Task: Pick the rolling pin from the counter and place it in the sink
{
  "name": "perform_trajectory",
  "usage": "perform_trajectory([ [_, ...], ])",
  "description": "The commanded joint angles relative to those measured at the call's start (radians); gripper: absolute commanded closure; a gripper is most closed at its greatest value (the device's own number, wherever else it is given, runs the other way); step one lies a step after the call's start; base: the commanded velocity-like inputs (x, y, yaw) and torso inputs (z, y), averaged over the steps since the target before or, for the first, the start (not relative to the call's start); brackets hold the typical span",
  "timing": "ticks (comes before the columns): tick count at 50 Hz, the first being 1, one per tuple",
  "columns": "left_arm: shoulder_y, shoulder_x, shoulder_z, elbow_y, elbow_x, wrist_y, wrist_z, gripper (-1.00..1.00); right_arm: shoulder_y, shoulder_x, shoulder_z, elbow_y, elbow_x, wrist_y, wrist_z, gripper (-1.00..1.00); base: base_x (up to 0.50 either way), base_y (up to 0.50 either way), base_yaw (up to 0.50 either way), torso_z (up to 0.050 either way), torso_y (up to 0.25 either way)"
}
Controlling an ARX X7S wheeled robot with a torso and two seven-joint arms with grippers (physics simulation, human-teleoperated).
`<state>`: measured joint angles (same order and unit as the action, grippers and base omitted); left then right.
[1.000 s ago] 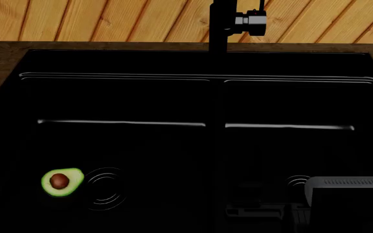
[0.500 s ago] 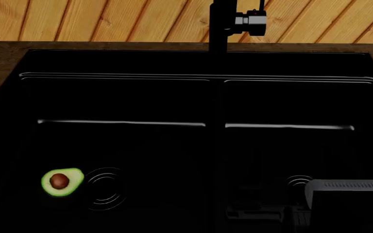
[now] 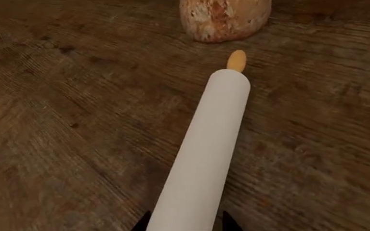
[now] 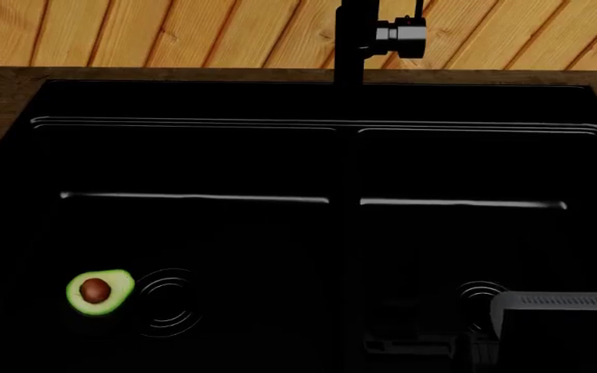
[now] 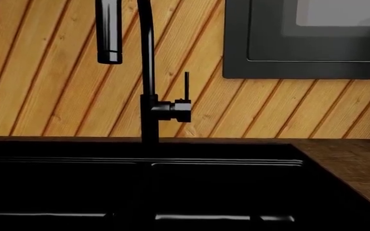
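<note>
An avocado half lies in the sink's left basin; the left gripper's dark fingertips flank the rolling pin on the counter; grip unclear; right gripper unseen.

Left gripper: only two dark fingertips visible, spread apart. Right arm low over the near right corner, its gripper unseen.

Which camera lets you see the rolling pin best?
The left wrist view: the rolling pin lies along the counter, filling the picture. The head view and right wrist view show none of it, just the sink.
</note>
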<state>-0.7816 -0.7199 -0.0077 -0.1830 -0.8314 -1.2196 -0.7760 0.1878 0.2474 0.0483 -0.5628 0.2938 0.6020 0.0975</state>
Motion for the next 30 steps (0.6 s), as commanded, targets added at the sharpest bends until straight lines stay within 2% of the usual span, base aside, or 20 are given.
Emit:
perform_trajectory([
  [1,0.031,0.002,0.098,-0.012,0.030,-0.003,0.074,1.00,-0.004,-0.015,0.022,0.003,-0.019,-0.003,-0.009,-1.00,0.00,0.00,0.00,0.000,0.000],
  [9,0.034,-0.002,0.155,0.059,0.044,0.049,0.129,1.00,-0.014,-0.011,0.028,-0.005,-0.011,-0.006,-0.006,-1.00,0.00,0.00,0.00,0.000,0.000],
  [14,0.046,-0.021,0.108,0.184,-0.001,0.029,0.102,1.00,-0.015,-0.008,0.029,-0.005,-0.009,-0.009,-0.004,-1.00,0.00,0.00,0.00,0.000,0.000],
  [19,0.003,-0.013,0.095,0.262,-0.022,0.011,0.075,1.00,-0.007,-0.006,0.020,-0.001,-0.010,-0.008,-0.002,-1.00,0.00,0.00,0.00,0.000,0.000],
  [30,-0.143,0.071,0.282,0.276,0.025,0.003,0.131,1.00,0.000,0.003,0.014,-0.003,-0.007,-0.002,0.001,-1.00,0.00,0.00,0.00,0.000,0.000],
])
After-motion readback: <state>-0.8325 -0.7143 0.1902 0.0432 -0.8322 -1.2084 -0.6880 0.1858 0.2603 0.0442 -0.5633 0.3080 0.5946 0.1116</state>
